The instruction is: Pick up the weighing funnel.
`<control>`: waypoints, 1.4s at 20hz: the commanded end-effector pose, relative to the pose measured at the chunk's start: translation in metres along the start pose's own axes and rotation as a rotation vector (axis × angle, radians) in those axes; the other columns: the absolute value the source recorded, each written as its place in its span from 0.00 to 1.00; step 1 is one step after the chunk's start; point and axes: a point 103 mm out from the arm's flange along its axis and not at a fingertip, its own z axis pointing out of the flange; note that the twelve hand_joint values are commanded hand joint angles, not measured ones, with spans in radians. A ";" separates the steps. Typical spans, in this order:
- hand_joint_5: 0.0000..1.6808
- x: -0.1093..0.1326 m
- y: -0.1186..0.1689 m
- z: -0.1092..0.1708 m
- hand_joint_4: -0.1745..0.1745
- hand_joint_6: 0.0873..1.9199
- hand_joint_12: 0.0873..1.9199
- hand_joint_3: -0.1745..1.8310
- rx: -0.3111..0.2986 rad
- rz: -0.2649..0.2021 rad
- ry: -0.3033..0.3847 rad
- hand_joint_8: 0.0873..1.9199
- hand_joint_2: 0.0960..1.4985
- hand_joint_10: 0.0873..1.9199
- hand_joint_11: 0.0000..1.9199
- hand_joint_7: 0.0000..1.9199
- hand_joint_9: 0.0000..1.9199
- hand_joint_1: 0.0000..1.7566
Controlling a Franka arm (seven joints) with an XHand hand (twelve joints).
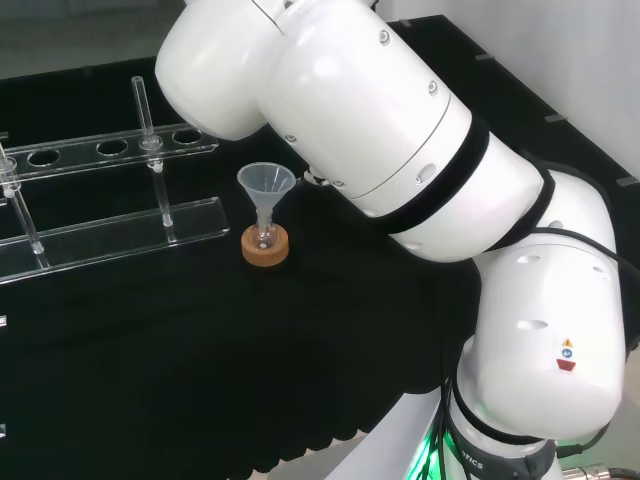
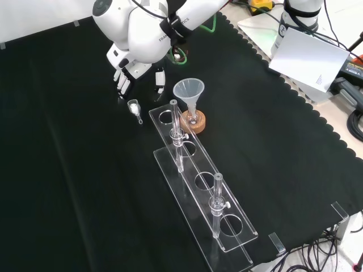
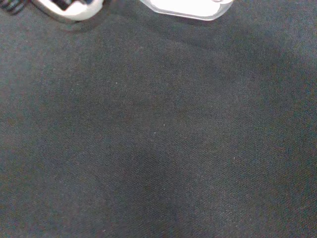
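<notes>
The weighing funnel [image 2: 134, 107], a small clear scoop with a short stem and a little white powder in it, lies on the black cloth in the front view. The hand [image 2: 130, 69] hangs just above and behind it, fingers [image 2: 122, 84] pointing down and relaxed, thumb [image 2: 160, 81] apart to the right. The hand is open and holds nothing; a small gap separates the fingertips from the weighing funnel. A blurred white part of the hand [image 3: 185, 7] shows in the wrist view over bare cloth.
The funnel [image 2: 189, 90] [image 1: 266, 182] stands in a small flask on a cork ring [image 2: 197, 123] [image 1: 266, 248], just right of the weighing funnel in the front view. A clear tube rack [image 2: 204, 187] [image 1: 110, 225] with upright tubes stretches nearer the front camera.
</notes>
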 end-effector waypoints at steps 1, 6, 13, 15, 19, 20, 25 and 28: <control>0.35 -0.003 0.004 0.004 0.39 0.02 0.67 0.33 0.003 0.006 0.002 0.33 0.41 0.25 0.22 0.21 0.37 0.47; 0.35 -0.005 0.007 0.007 0.39 0.02 0.67 0.34 0.014 0.002 0.004 0.33 0.41 0.25 0.22 0.21 0.37 0.47; 0.35 -0.015 0.017 0.015 0.40 0.03 0.67 0.34 0.025 0.005 0.012 0.33 0.41 0.25 0.22 0.21 0.37 0.47; 0.35 -0.015 0.017 0.015 0.40 0.03 0.67 0.34 0.026 0.009 0.008 0.33 0.41 0.25 0.22 0.21 0.37 0.47; 0.36 -0.015 0.017 0.016 0.41 0.04 0.67 0.34 0.032 0.005 0.014 0.33 0.41 0.25 0.22 0.21 0.37 0.47; 0.36 -0.016 0.018 0.017 0.41 0.04 0.67 0.34 0.035 0.003 0.016 0.33 0.41 0.25 0.22 0.22 0.37 0.47; 0.37 -0.016 0.020 0.021 0.42 0.05 0.67 0.34 0.037 0.001 0.007 0.33 0.41 0.25 0.22 0.22 0.37 0.47; 0.37 -0.017 0.022 0.023 0.42 0.05 0.67 0.34 0.038 0.002 0.003 0.33 0.41 0.25 0.22 0.22 0.37 0.47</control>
